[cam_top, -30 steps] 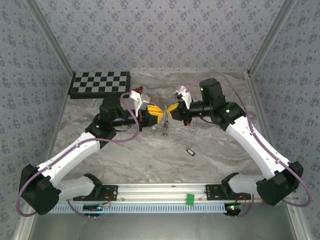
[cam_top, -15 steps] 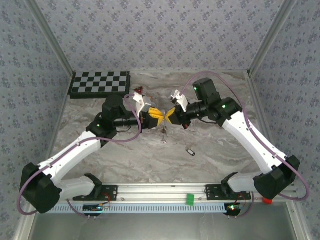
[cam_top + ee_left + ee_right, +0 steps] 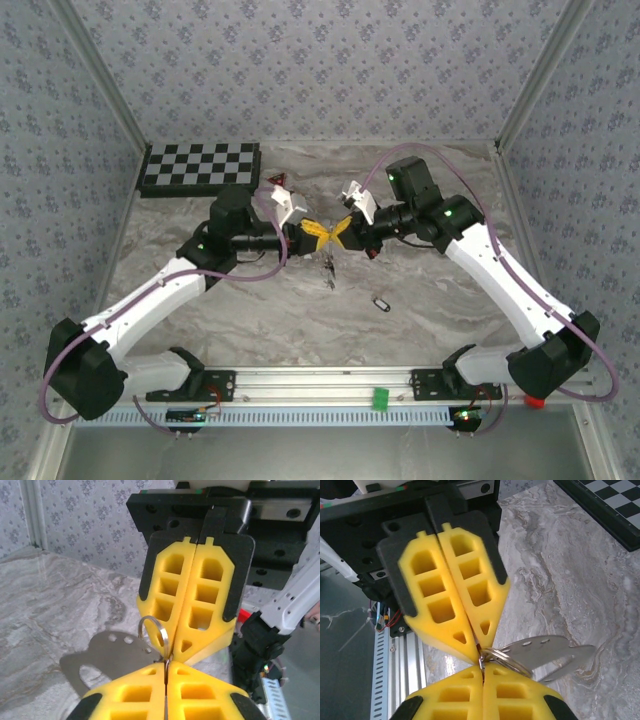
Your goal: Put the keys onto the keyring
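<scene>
moved: L gripper (image 3: 165,667) closer in, now pinched shut | hold: L + R gripper (image 3: 481,672) both clamped on keyring (image 3: 151,631), tips touching | todo: 1 key (image 3: 380,302) tag loose on table (image 3: 300,315), not yet threaded

The keyring (image 3: 152,632), a thin silvery split ring carrying a flat silvery tag (image 3: 547,652) with holes, is pinched in mid-air between the left gripper (image 3: 320,234) and the right gripper (image 3: 339,231). One black-rimmed key (image 3: 380,302) tag lies flat on the table (image 3: 250,310), nearer and to the right, well apart.

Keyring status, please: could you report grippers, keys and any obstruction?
Left gripper, right gripper shut on keyring, tip to tip. Keys hang beneath; one key tag loose on table. Nothing obstructing.
</scene>
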Controlling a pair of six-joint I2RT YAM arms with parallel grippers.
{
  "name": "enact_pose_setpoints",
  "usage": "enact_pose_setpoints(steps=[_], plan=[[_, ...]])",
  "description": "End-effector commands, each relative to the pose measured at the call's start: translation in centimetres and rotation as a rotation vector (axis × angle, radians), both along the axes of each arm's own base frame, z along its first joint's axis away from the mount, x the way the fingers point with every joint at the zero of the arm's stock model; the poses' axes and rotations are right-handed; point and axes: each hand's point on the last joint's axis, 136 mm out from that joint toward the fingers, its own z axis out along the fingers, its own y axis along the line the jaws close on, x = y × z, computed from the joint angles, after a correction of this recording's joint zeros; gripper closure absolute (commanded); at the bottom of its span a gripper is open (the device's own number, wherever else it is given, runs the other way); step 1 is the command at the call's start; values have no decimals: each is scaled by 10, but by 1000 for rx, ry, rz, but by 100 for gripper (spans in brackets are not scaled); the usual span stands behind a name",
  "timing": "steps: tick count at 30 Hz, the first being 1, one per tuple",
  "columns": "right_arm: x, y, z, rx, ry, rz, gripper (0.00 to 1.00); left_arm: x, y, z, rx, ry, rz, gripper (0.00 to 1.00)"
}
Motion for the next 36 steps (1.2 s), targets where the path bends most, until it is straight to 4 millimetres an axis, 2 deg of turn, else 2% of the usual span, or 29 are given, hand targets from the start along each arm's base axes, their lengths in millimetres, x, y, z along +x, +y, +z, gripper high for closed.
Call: enact_pose_setpoints(steps=[1,12,16,22,24,26,29,32,34,36], plan=[[-7,4,18,50,-35,40,100,-6,-4,16,-23,-35,-49,100],[-4,0,23,81,-41,21,100,-7,-4,14,-13,-45,-48,100],[-3,0,23,80,-42,18,100,-8,-4,9,7,-35,-57,88],[-3,1,23,84,-41,18,100,-10,-6,8,11,-27,-74,85],[-3,1,23,86,-38,20,100,-11,-6,9,10,-28,-80,88],[-4,1,22,86,-36,22,100,-11,-7,9,8,-27,-80,100],[-4,2,21,85,-36,23,100,-11,-8,12,-3,-26,-75,100],[-5,0,19,88,-37,22,88,-7,-8,17,-36,-32,-49,100],[0,-3,23,126,-44,-13,74,-6,-7,23,-77,-38,-26,100],[5,-9,32,207,-58,-50,71,-3,-4,32,-139,-39,8,100]])
